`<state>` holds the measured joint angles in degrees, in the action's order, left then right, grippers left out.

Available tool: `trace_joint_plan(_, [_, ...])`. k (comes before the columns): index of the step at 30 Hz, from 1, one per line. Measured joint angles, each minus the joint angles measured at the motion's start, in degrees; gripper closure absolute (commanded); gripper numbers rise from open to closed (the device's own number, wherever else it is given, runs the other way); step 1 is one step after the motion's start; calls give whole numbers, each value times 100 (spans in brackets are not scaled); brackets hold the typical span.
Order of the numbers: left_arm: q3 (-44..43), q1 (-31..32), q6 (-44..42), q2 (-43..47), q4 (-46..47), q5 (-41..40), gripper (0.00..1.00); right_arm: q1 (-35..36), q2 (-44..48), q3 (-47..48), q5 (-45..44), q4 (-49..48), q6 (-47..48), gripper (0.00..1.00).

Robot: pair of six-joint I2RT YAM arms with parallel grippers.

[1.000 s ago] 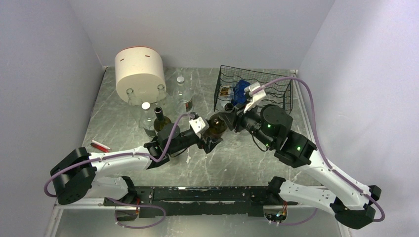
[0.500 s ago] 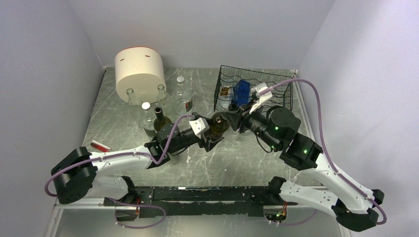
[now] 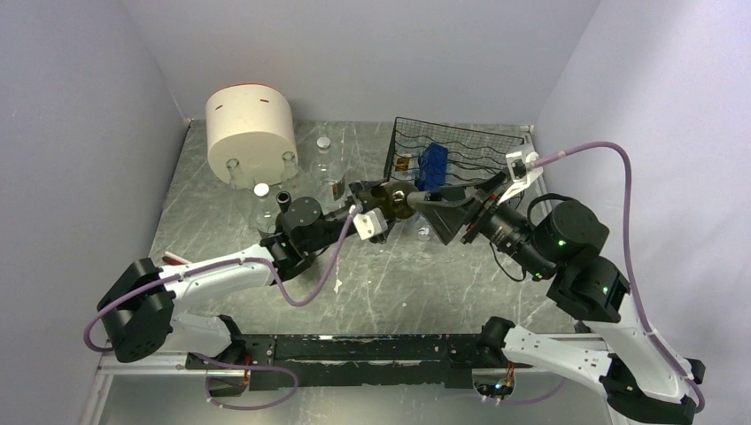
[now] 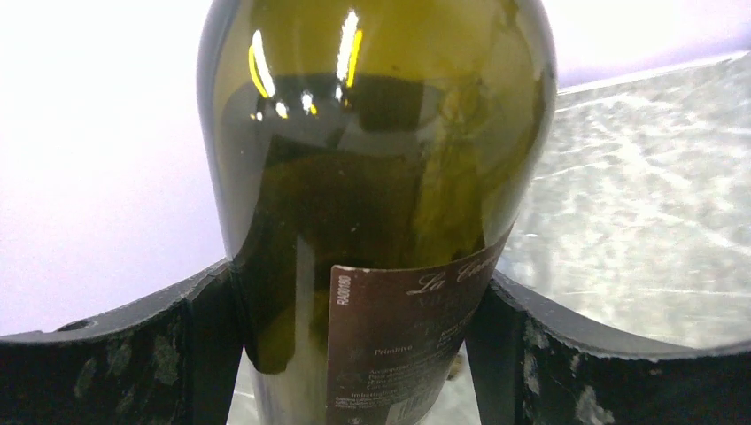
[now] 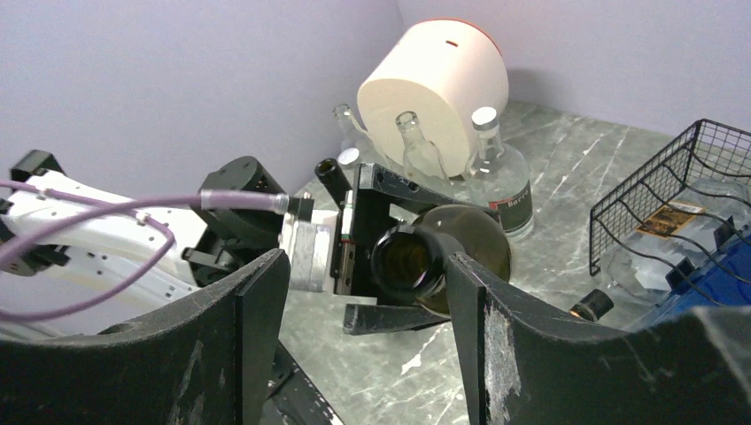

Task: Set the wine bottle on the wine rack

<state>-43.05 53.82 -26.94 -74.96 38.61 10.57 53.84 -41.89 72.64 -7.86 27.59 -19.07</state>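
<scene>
Right fingers [image 5: 221, 354] have let go but are still around the bottle's neck, now apart; with your left fingers [image 4: 106, 363] clamped on the wine bottle [image 3: 394, 202] at mid-frame, just left of the wine rack [image 3: 483, 146], bring it level as you feed it in.

Overhead looks down from behind, wrist views face wine bottle [image 4: 381, 177], left closest

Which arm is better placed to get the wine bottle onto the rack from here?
Left: its jaws grip the wine bottle, held tilted, neck up, near the wine rack; the right arm's jaws stand open, holding nothing.
</scene>
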Motion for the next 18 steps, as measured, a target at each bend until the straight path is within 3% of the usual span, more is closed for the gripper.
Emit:
trace_joint_plan(9, [-802,-94,-2970,-413,-422,483,93,2,127,380,-356,511,-422,25])
trace_joint_plan(18, [-960,-201,-5508,-595,-726,796,93,2,-306,1008,-555,2186,-315,28])
